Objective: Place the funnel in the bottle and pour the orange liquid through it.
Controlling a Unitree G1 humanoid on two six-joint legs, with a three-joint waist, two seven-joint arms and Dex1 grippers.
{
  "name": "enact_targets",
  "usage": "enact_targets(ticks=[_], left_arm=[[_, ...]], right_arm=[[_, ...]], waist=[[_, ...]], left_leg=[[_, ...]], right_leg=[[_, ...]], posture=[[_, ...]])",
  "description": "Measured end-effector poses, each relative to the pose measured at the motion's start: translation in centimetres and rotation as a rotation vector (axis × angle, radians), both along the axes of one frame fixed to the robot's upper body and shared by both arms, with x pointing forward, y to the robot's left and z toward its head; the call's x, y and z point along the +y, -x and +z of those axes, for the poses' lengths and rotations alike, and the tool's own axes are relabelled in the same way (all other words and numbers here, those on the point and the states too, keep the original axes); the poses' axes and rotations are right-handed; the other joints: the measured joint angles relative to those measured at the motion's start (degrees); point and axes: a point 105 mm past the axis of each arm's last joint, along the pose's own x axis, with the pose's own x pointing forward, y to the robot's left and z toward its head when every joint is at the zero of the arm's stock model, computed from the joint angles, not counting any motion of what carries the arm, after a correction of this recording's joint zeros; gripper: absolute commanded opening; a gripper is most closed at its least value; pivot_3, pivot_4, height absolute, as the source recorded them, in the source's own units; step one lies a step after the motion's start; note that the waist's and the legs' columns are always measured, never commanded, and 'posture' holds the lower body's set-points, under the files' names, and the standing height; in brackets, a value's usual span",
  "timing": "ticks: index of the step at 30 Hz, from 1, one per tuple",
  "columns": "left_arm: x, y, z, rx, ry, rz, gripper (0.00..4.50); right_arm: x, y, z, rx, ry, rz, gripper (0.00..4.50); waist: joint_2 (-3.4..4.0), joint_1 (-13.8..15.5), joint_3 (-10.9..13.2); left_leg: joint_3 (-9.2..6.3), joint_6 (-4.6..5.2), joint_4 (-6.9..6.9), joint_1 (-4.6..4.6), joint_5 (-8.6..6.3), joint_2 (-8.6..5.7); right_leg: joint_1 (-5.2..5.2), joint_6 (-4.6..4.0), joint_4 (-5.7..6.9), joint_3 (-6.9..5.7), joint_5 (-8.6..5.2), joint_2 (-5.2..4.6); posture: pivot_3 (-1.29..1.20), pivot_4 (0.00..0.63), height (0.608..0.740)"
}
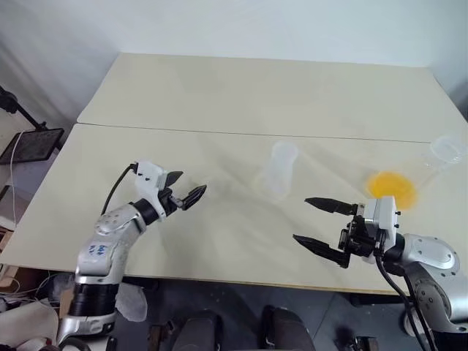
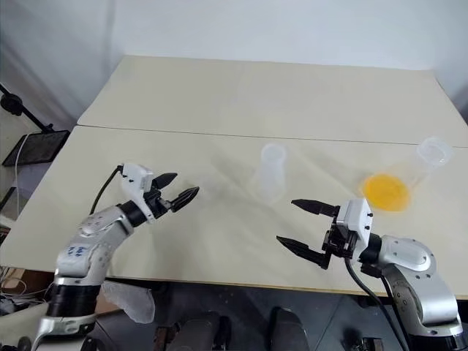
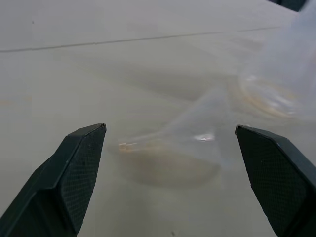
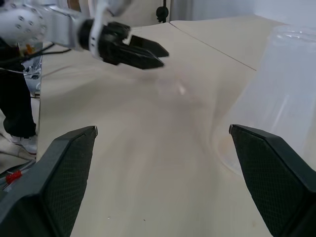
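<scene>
Here the funnel [image 3: 197, 140] lies on its side on the bench [image 1: 241, 95], spout toward the left gripper [image 1: 184, 188], faint against the pale surface and well to the left of the bottle [image 1: 278, 172], which stands upright near the middle of the bench with its mouth free to receive it. The orange liquid [image 1: 393, 188] sits as a shallow pool in an upright clear flask [image 2: 413, 175] off to the robot's right, well apart from the bottle, presumably kept aside until the funnel is seated. The left gripper is spread wide and empty, its fingers framing the funnel in the left wrist view without touching it (a reach toward a pick, as I read it). The right gripper [image 2: 307, 230] hangs over the near edge, equally wide open, holding nothing, between bottle and flask.
</scene>
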Motion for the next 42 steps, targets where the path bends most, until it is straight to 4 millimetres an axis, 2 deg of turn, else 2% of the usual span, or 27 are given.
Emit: enact_targets(ticks=[7,14,20,25,29,33,36,39,42], left_arm=[[-1.3,0.0,-0.6,-0.001,-0.012,-0.055,4.46],[-0.8,0.4,-0.3,-0.025,-0.017,-0.08,4.46],[2.3,2.4,-0.8,-0.047,-0.038,-0.085,4.46],[4.6,5.4,0.6,-0.141,-0.035,-0.162,4.46],[7.5,5.9,2.8,-0.201,-0.068,-0.101,4.46],[8.7,5.7,3.3,-0.198,-0.043,-0.033,4.46],[7.8,4.9,1.8,-0.154,-0.077,-0.04,4.46],[5.7,3.3,-0.6,-0.077,-0.062,-0.081,4.46],[4.4,2.5,-0.8,-0.07,-0.06,-0.116,4.46]], right_arm=[[-0.1,0.1,-0.3,0.017,-0.007,-0.015,4.5],[-0.1,0.1,-0.3,0.016,-0.01,-0.018,4.5],[-0.1,0.2,-0.3,0.018,-0.01,-0.025,4.5],[-0.2,0.4,-0.3,0.024,-0.014,-0.031,4.5],[-0.2,0.5,-0.3,0.03,-0.015,-0.031,4.5],[-0.2,0.5,-0.3,0.03,-0.016,-0.039,4.5],[-0.2,0.4,-0.3,0.028,-0.017,-0.043,4.5],[0.0,0.3,0.0,0.018,-0.02,-0.042,4.5],[0.0,0.2,0.1,0.012,-0.021,-0.047,4.5]], waist=[[0.0,-0.17,0.0],[0.0,-0.15,0.0],[0.01,-0.36,0.0],[0.01,-0.23,0.0],[0.01,-0.18,0.0],[0.01,-0.22,0.0],[0.02,-0.06,0.0],[0.0,-0.04,-0.01],[-0.01,-0.2,-0.01]], left_leg=[[0.02,0.01,0.02,0.02,0.01,0.02],[0.01,0.01,0.03,0.02,0.01,0.02],[0.0,-0.01,-0.01,0.03,0.0,0.07],[-0.03,-0.02,0.02,0.01,-0.01,0.13],[-0.03,-0.02,0.0,0.03,-0.01,0.12],[-0.04,-0.04,-0.03,0.03,-0.03,0.12],[-0.03,-0.02,-0.03,0.03,-0.02,0.05],[-0.01,0.01,-0.01,0.01,0.0,0.01],[-0.02,0.0,-0.05,0.01,0.0,0.03]], right_leg=[[0.01,0.0,0.01,-0.04,0.0,0.01],[0.01,0.0,0.0,-0.01,0.0,-0.01],[-0.01,-0.01,-0.01,0.07,0.0,-0.03],[0.03,-0.03,-0.13,0.09,-0.01,-0.21],[0.07,-0.03,-0.16,0.1,-0.01,-0.28],[0.03,-0.03,-0.14,0.09,-0.01,-0.23],[0.04,-0.02,-0.07,0.05,-0.01,-0.07],[0.03,-0.02,-0.05,0.05,-0.01,-0.05],[-0.04,-0.02,0.01,0.05,-0.01,-0.04]], posture=[[0.0,0.15,0.74],[0.0,0.15,0.74],[0.0,0.15,0.74],[0.0,0.15,0.74],[0.0,0.15,0.74],[0.0,0.15,0.74],[0.0,0.15,0.74],[0.0,0.15,0.74],[0.0,0.15,0.74]])
